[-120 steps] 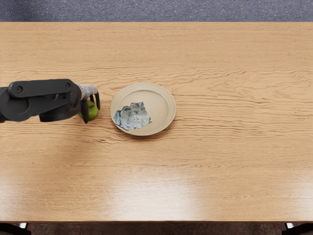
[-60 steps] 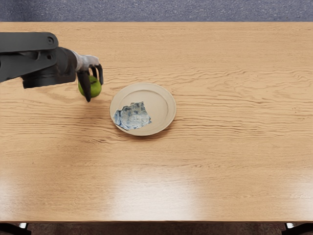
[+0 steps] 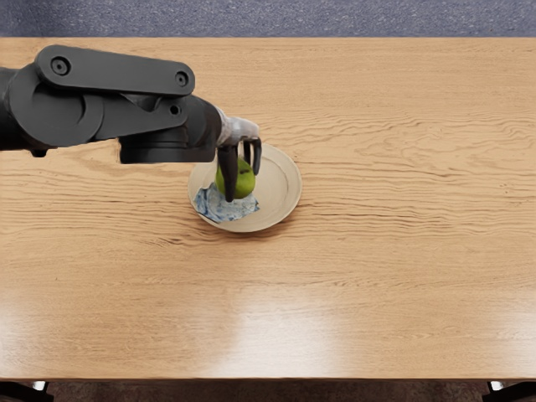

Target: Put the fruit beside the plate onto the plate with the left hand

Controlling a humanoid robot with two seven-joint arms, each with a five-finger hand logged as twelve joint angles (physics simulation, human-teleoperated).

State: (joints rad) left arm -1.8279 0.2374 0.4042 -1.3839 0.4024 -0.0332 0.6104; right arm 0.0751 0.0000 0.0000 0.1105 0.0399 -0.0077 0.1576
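The near half of the wooden surface (image 3: 377, 285) is plain grain with a pale sheen of reflected light toward 6 o'clock. At the two nearest corners, small dark bits show under its edge, too little to identify.

Farther in, a little left of the middle, lies a round beige plate (image 3: 286, 180). A blue-and-white mottled patch (image 3: 214, 206) covers its inside from about 7 to 8 o'clock, partly hidden by what is above it.

A green fruit (image 3: 239, 180) sits within the plate's outline, slightly toward 10 o'clock from the plate's centre. The left hand (image 3: 239, 147) is clamped on it from above. Its dark fingers (image 3: 229, 177) curl down around the fruit's sides, one long finger crossing the fruit's 9 o'clock side and others hooked over at 1 o'clock. Whether the fruit's underside touches the plate or hangs just above it cannot be told from this slant.

Behind the hand, the pale grey wrist joins the thick black left arm (image 3: 100, 96), which comes in from 9 o'clock and covers the plate's rim at 10 o'clock.

Beyond the arm, the surface runs bare to its far edge at 12 o'clock, where a strip of grey-blue floor (image 3: 335, 17) shows.
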